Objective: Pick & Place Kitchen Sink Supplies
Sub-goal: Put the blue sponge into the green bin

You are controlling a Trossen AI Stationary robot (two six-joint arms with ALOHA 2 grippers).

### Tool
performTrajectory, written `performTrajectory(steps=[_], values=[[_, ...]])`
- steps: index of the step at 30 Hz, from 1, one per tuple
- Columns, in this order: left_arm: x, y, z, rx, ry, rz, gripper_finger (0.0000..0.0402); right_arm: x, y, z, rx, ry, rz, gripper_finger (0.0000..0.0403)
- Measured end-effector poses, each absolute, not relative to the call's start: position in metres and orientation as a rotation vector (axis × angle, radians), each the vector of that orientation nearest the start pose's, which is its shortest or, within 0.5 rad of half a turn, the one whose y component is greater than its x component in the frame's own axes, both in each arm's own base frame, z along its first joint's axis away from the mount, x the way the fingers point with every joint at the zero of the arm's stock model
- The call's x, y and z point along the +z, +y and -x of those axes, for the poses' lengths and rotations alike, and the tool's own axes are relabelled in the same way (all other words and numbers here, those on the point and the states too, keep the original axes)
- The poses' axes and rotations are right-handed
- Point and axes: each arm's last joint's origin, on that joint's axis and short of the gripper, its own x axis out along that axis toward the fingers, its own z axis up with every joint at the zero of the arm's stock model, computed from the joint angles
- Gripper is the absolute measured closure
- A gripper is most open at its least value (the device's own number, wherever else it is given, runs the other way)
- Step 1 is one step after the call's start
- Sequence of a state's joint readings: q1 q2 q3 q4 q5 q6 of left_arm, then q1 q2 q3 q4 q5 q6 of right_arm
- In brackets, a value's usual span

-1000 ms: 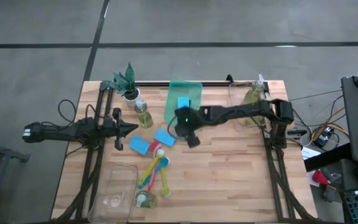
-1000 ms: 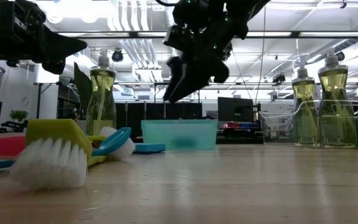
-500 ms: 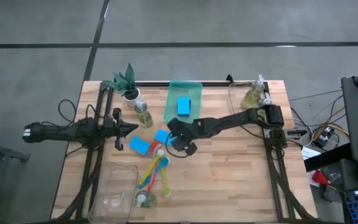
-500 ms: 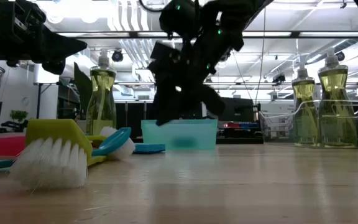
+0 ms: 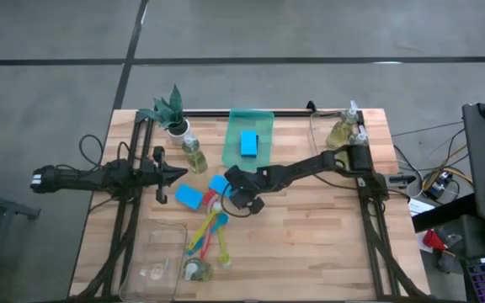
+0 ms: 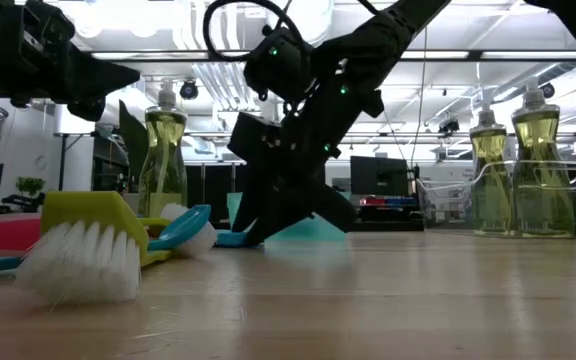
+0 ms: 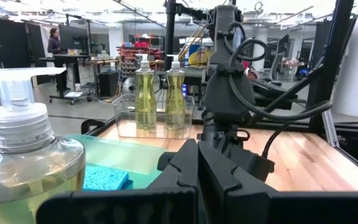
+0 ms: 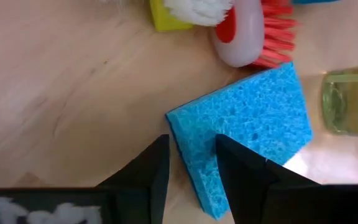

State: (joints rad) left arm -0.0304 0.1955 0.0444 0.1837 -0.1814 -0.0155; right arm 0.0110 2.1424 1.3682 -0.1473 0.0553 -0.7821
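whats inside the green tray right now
Two blue sponges lie stacked in the green tray. The tray floor under the sponges is covered; nothing else shows inside.

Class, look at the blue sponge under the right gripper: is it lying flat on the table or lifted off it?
Lying flat. The sponge rests on the wooden table, with the right gripper straddling its corner.

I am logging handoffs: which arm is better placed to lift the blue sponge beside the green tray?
Right. The right gripper is down at that blue sponge, fingers straddling its edge. The left gripper is shut, at the left side.
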Motion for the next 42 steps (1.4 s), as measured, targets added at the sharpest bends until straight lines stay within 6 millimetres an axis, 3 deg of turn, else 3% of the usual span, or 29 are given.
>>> performTrajectory(steps=[4,11,19,29,33,38,42], values=[[0.180,0.002,-0.109,0.150,-0.033,0.019,0.0399,0.117,0.003,-0.440,0.284,0.900,0.680,0.0294],[0.180,0.002,-0.109,0.151,-0.032,0.019,0.0399,0.117,0.003,-0.440,0.229,0.911,0.569,0.0385],[0.180,0.002,-0.109,0.151,-0.032,0.019,0.0399,0.128,0.013,-0.434,0.218,0.936,0.524,0.0394],[0.180,0.002,-0.109,0.150,-0.030,0.019,0.0399,0.195,0.025,-0.420,0.119,0.812,0.392,0.0394],[0.180,0.002,-0.109,0.150,-0.025,0.018,0.0399,0.228,0.023,-0.412,0.002,0.735,0.318,0.0394],[0.180,0.002,-0.109,0.150,-0.026,0.018,0.0399,0.254,0.008,-0.402,-0.231,0.680,0.273,0.0394],[0.180,0.002,-0.109,0.150,-0.026,0.018,0.0399,0.259,-0.017,-0.398,-0.362,0.676,0.140,0.0394]])
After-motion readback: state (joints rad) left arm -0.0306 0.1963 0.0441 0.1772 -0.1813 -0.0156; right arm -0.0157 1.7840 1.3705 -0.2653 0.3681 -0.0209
